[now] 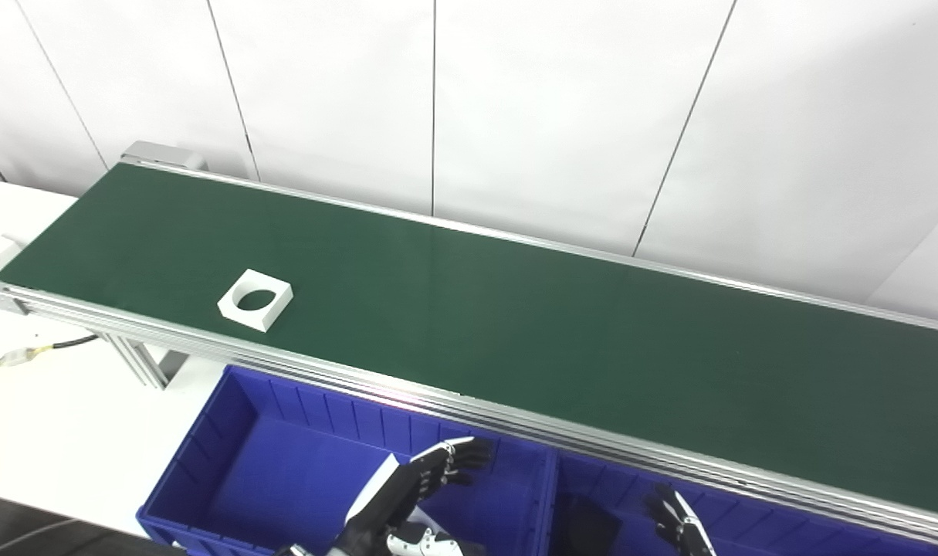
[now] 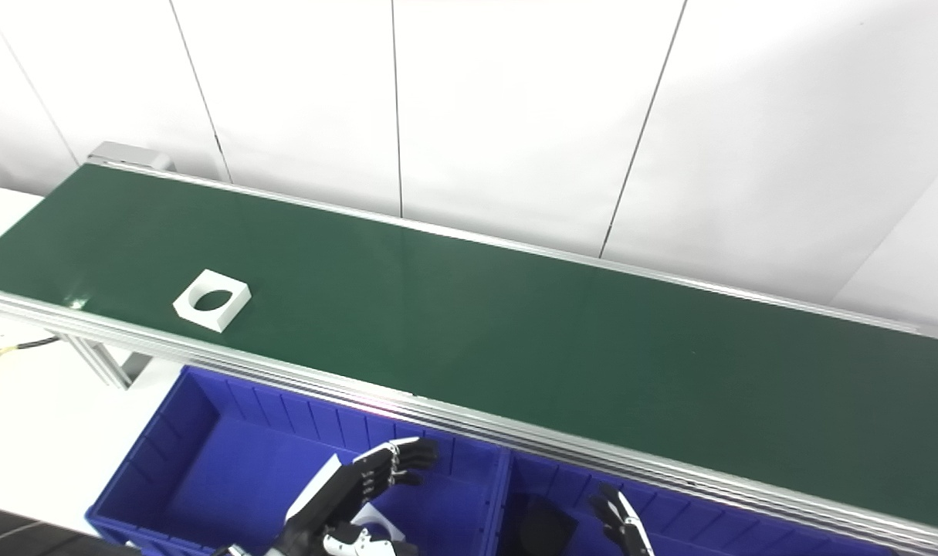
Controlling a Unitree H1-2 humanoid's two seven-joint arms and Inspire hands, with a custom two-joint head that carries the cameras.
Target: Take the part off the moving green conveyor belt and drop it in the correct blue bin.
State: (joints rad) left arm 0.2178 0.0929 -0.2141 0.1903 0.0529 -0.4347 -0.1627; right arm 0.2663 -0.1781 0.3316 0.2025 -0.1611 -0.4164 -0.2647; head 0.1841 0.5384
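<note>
A white square part (image 1: 255, 300) with a round hole lies on the green conveyor belt (image 1: 515, 324), near its left end and close to the front rail. It also shows in the right eye view (image 2: 211, 300). My left hand (image 1: 414, 486) hovers over the left blue bin (image 1: 206, 463), fingers apart and holding nothing. My right hand (image 1: 681, 521) is at the bottom edge over the right blue bin (image 1: 785, 525), fingers spread, partly cut off. Both hands are well away from the part.
A dark object (image 1: 592, 525) lies in the right bin beside my right hand. A white piece (image 2: 372, 519) lies in the left bin under my left hand. A white table (image 1: 44, 417) with a cable (image 1: 28, 354) sits left of the bins. A white panelled wall stands behind the belt.
</note>
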